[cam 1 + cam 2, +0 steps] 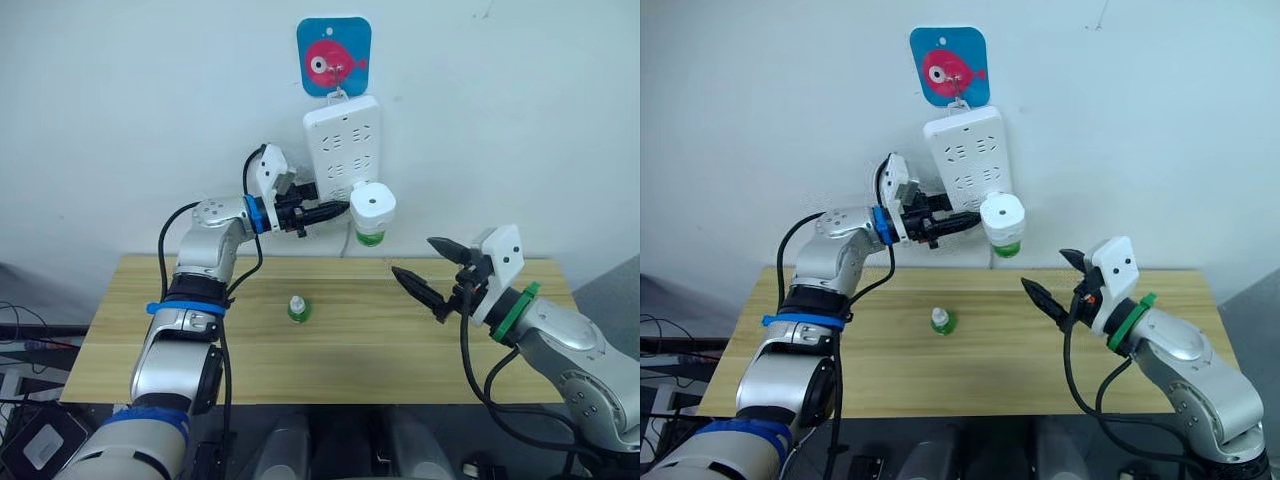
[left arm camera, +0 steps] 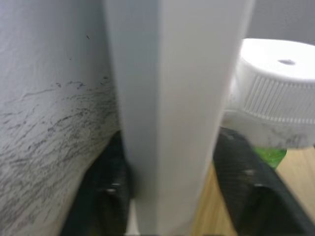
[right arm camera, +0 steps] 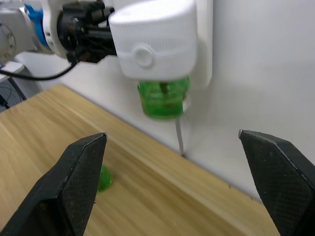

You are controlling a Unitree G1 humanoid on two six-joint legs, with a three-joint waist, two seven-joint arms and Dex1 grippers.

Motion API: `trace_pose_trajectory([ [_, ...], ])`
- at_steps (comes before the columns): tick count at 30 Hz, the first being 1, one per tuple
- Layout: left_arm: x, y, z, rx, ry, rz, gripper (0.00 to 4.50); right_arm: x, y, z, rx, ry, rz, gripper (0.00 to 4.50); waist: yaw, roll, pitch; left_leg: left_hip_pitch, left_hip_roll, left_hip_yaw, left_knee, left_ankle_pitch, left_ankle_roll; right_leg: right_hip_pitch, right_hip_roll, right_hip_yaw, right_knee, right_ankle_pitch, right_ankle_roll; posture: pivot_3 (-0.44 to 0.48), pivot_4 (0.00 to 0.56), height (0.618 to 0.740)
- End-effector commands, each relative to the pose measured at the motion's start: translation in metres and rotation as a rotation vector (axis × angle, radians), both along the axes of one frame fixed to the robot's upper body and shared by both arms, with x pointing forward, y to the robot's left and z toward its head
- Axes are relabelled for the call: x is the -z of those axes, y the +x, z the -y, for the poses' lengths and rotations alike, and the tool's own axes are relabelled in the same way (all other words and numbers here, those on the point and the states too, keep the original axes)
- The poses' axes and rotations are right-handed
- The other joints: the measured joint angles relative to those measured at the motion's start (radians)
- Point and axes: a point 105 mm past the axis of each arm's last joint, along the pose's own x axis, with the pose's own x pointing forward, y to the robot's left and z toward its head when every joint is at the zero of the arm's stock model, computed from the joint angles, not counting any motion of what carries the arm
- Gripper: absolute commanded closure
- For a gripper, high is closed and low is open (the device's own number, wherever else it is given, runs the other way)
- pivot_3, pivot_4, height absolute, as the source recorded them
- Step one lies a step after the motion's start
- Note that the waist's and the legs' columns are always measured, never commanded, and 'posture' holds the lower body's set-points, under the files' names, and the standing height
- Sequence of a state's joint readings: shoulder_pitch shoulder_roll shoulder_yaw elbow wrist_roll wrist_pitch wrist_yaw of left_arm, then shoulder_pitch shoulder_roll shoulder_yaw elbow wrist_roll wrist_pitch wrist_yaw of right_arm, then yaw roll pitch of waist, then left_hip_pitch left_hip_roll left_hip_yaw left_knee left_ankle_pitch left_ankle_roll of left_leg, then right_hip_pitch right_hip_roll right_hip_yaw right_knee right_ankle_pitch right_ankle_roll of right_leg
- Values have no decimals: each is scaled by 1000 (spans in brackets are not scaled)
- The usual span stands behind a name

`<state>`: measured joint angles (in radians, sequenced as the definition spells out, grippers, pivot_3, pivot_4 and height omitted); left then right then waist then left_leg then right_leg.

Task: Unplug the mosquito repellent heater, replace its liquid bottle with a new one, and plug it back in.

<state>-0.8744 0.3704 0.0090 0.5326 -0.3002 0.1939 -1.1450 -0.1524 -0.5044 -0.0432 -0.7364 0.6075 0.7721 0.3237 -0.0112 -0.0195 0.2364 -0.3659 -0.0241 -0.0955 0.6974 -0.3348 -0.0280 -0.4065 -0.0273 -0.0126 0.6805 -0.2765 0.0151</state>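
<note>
Your left gripper (image 1: 338, 208) is raised to the wall, its fingers (image 2: 106, 189) closed on either side of the power strip's (image 1: 340, 130) lower edge, just beside the heater (image 1: 371, 206). The heater is plugged into the strip, with the bottle (image 3: 163, 99) hanging beneath it. Your right gripper (image 1: 432, 270) hovers over the surface (image 1: 350, 345) with fingers (image 3: 74, 184) spread wide, the heater ahead between them. The capped bottle (image 1: 298, 309) stands on the surface, well apart from both.
</note>
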Motion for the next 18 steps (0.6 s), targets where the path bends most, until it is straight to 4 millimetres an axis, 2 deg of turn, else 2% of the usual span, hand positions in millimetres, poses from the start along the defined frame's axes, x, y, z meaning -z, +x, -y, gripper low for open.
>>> trace_pose_trajectory([
  [1,-16,-3,1,4,-37,42,3182,-22,-3,-17,8,2,97,0,0,0,1,0,0,0,0,0,-1,0,0,0,0,0,0,-10,237,740],
  [9,-16,-2,12,-2,-46,35,3182,-42,14,-37,90,11,151,0,5,1,1,-1,0,-1,0,1,-2,0,0,0,0,0,0,-18,243,740],
  [13,-16,-3,13,1,-45,34,3182,-45,27,-43,148,7,164,0,6,1,1,-1,-1,-1,0,1,-2,0,0,0,0,0,0,-22,243,740],
  [18,-16,-2,13,-3,-48,34,3182,-44,36,-46,177,4,168,0,5,1,1,-1,-1,-2,0,1,-2,0,0,0,0,0,0,-22,243,740],
])
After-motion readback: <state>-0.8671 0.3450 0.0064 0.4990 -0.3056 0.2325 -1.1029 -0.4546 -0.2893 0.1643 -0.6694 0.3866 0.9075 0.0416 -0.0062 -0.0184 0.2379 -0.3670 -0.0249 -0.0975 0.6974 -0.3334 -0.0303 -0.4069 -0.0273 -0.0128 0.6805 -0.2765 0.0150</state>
